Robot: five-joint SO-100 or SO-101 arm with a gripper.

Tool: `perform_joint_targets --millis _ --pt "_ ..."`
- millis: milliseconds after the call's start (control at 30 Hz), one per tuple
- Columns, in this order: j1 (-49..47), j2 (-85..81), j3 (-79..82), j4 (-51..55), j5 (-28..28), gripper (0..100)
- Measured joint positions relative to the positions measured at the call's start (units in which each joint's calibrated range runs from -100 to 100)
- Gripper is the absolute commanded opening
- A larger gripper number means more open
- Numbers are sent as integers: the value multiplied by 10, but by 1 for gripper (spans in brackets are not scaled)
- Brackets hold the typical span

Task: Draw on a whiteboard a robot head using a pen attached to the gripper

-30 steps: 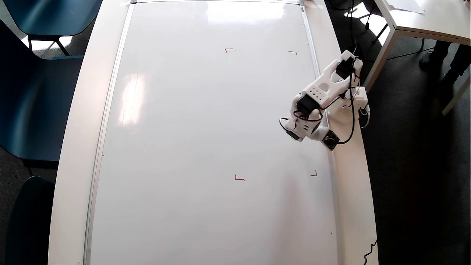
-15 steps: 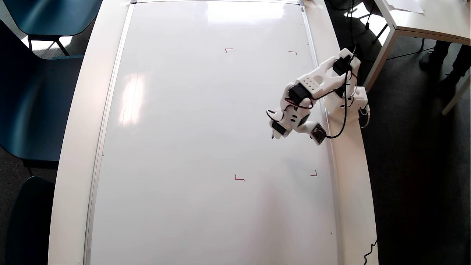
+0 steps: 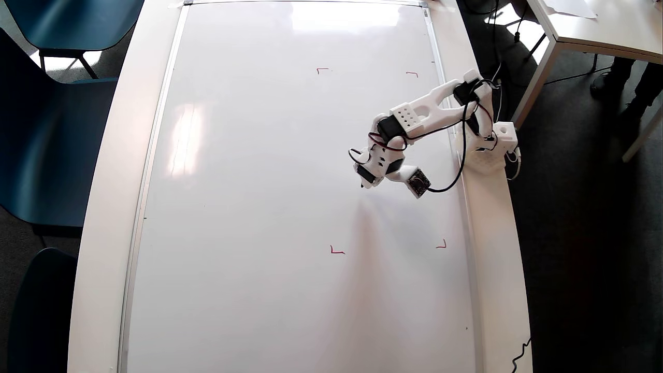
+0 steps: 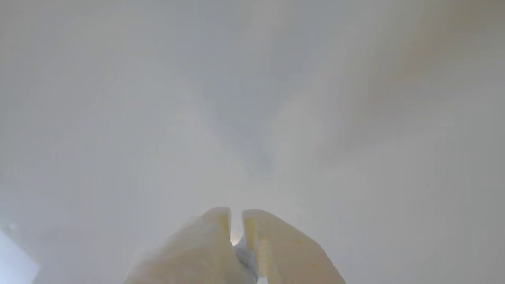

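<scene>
The pen (image 3: 362, 185) shows in the overhead view only as a small dark tip poking out below the tool (image 3: 365, 180), right of centre in the frame, pointing down and a little toward the lower left; its long axis cannot be made out. The tip sits over the whiteboard (image 3: 248, 207), inside the area marked by four red corner marks (image 3: 337, 251), nearer the lower pair, and whether it touches the surface cannot be told. No blue line shows on the board. Since half a second ago the arm has stretched out from its base block (image 3: 492, 147) at the right edge of the worktop (image 3: 103, 207), carrying the tool leftward and slightly up the frame. In the wrist view the tool's (image 4: 236, 215) two white fingers (image 4: 268, 236) stand nearly pressed together with a thin slit between, something pale wedged low between them.
</scene>
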Motion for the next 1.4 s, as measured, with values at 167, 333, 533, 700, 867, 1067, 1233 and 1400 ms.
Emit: perform_joint_targets --millis 167,333,533,700,867,1067,1233,1400 --pt "3 0 0 0 19 2" --pt "-4 0 0 0 41 1" --pt "-4 0 0 0 66 1" --pt "-4 0 0 0 69 1" --pt "-4 0 0 -1 69 1" --pt "10 0 0 -1 69 1" --pt "29 0 0 -1 69 2" --pt "17 0 0 -15 69 2"
